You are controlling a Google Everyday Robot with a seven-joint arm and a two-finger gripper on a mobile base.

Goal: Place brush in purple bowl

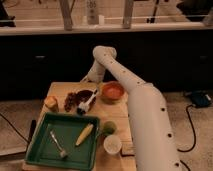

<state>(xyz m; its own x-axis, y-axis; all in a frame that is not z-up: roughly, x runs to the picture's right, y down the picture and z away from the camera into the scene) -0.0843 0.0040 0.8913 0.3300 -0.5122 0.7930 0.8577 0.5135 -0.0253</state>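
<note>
While brush (86,104) lies on purple bowl (73,100) | tray (64,116): fork (57,145), corn (84,135) | gripper (89,79) jaws wide, behind bowl

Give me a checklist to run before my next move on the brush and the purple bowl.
1. Brush found: ok. The brush lies at the right side of the purple bowl, whitish head nearest the green tray.
2. Brush properly inside the bowl: cannot tell. It may only lean on the rim.
3. End effector free: ok. The end effector is open and empty at the table's far edge, apart from the brush.
4. Purple bowl upright: ok.
5. Room to work: not ok. The orange bowl sits close beside the handle.
</note>
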